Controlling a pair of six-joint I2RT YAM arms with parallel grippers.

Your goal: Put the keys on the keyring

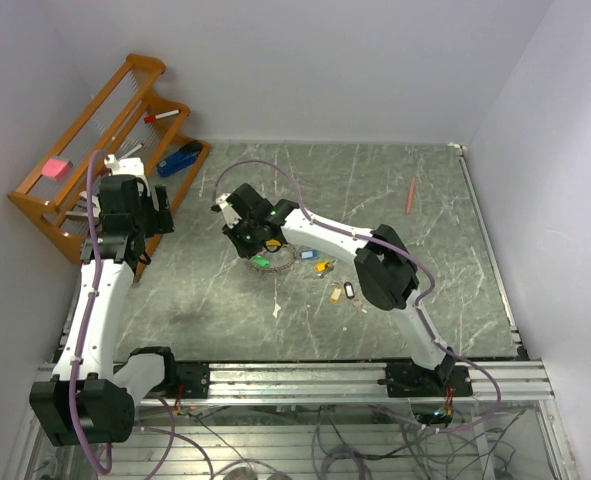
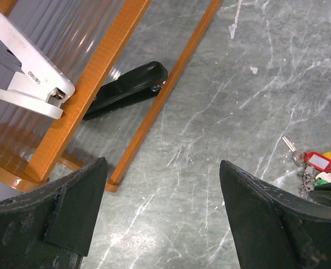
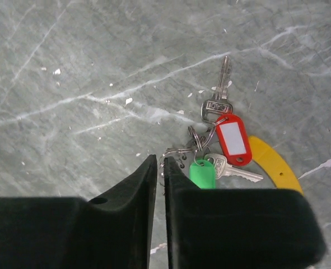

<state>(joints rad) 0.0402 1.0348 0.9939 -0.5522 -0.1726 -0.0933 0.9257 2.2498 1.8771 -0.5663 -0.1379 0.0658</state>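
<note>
My right hand (image 3: pixel 161 162) is nearly clenched, with only a slit between its fingers. It sits at the silvery ring of the orange-yellow banded keyring (image 3: pixel 274 168) on the grey marbled desk (image 1: pixel 425 290), and I cannot tell whether it pinches the wire. Two keys bunch there, one red-tagged (image 3: pixel 232 140) and one green-tagged (image 3: pixel 201 174). Four more tagged keys lie loose nearby: one bluish (image 1: pixel 308 253), two yellow (image 1: pixel 322 266) (image 1: pixel 335 293) and one black-and-white (image 1: pixel 349 291). My left hand (image 2: pixel 162 162) is released wide and empty beside the orange wooden rack (image 2: pixel 115 50). One black stapler (image 2: pixel 126 89) lies on the rack's lowest shelf, and one red pen (image 1: pixel 411 195) lies well apart.
</note>
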